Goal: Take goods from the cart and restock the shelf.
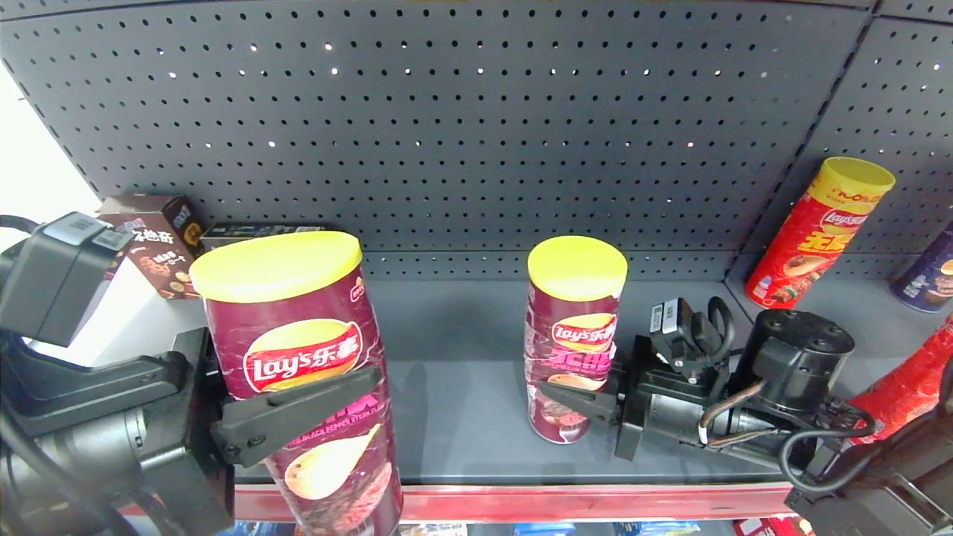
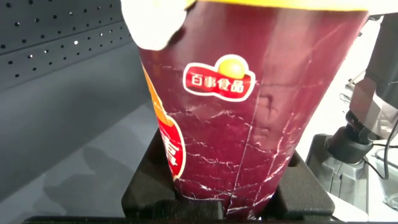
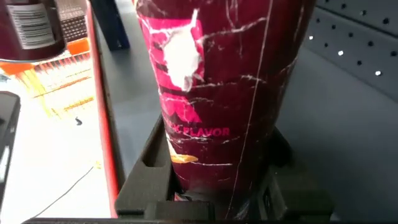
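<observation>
Currently left can [image 1: 294, 320], right can [image 1: 573, 335] upright, axes vertical.

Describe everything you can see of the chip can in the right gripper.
The maroon chip can is a tall cardboard-looking tube with a flat yellow lid, a red-and-yellow logo and pale marbled veins. It stands upright mid-shelf, base seemingly on the grey shelf, clear of the pegboard back. The right gripper clamps its lower half, one finger on each side.
</observation>
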Available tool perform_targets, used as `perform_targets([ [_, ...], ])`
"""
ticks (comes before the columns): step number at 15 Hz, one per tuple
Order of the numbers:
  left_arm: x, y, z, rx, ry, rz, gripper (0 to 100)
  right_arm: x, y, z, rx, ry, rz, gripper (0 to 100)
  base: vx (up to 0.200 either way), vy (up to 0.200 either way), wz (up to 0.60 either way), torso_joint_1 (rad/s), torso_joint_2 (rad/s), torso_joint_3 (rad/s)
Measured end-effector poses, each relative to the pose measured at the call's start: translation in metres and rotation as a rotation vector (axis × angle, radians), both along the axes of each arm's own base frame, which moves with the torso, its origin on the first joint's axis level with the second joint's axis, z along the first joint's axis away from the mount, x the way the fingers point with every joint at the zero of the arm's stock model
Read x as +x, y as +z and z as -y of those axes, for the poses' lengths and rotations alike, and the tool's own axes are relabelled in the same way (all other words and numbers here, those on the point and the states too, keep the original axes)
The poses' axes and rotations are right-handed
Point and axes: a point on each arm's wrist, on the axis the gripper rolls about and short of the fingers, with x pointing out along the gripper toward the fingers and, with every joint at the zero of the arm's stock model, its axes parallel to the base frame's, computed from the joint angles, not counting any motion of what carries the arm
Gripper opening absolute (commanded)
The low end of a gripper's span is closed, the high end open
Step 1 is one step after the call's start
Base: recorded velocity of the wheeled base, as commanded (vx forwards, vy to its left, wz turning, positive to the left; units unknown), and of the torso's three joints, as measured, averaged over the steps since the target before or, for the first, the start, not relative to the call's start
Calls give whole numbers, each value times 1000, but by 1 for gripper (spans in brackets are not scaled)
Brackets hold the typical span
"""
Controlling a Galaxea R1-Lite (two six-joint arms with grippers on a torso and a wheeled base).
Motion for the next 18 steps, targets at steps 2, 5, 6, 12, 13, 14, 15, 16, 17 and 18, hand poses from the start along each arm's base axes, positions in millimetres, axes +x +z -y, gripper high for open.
perform_targets([
  [2,0,-1,0,1,0,-2,0,3,-5,-1,-3,-3,-5,0,0,0,0,0,0,0],
  [5,0,-1,0,1,0,-3,0,1,-9,-7,-7,19,-11,0,0,0,0,0,0,0],
  [6,0,-1,0,3,0,-4,0,0,-10,-8,-10,22,-14,0,0,0,0,0,0,0],
  [12,0,-2,0,4,2,-7,0,-3,-13,0,-29,-8,-17,100,0,0,0,0,0,0],
  [13,0,-2,0,4,2,-8,0,-4,-12,3,-28,-14,-15,100,0,0,0,0,0,0],
  [14,0,-2,0,4,2,-8,0,-7,-11,8,-29,-21,-15,100,0,0,0,0,0,0],
  [15,0,-2,0,4,1,-7,0,-10,-9,12,-27,-28,-13,100,0,0,0,0,0,0],
  [16,0,-2,0,4,1,-7,0,-16,-5,18,-24,-34,-7,100,0,0,0,0,0,0],
  [17,0,-2,0,4,1,-7,0,-22,0,23,-20,-40,1,100,0,0,0,0,0,0],
  [18,0,-2,0,4,1,-8,0,-30,3,30,-18,-46,3,100,0,0,0,0,0,0],
])
